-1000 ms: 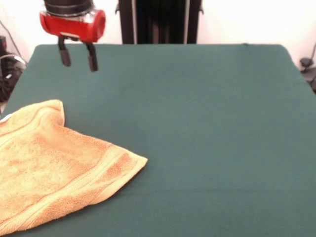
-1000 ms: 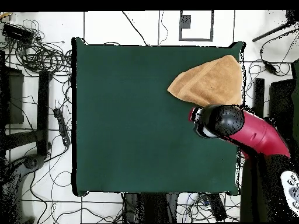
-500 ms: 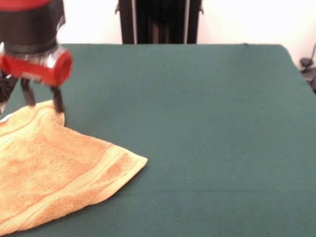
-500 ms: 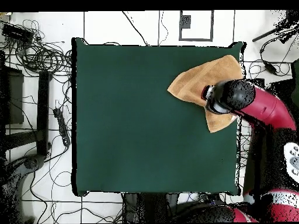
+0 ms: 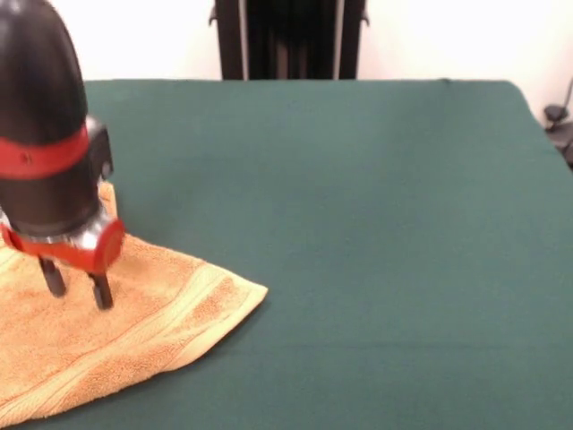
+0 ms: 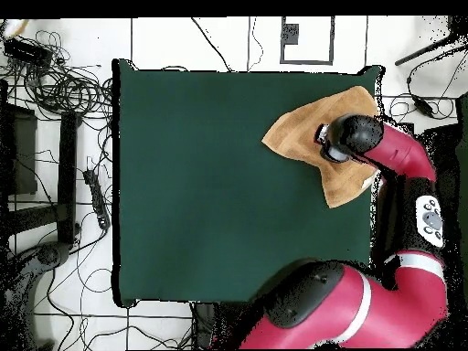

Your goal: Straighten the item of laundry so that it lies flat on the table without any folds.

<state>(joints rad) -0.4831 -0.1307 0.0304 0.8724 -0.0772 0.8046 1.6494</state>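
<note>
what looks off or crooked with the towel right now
The towel sits skewed, one corner pointing toward the middle of the table and its far side at the table's edge. In the overhead view its outline is irregular, not a rectangle, so it looks folded. The open gripper is down over it.

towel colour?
Orange-tan towel with paler ribbed border bands; clearest in the front view.

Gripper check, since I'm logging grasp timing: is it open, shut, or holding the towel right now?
Gripper: open, fingers apart over the towel, holding nothing.
</note>
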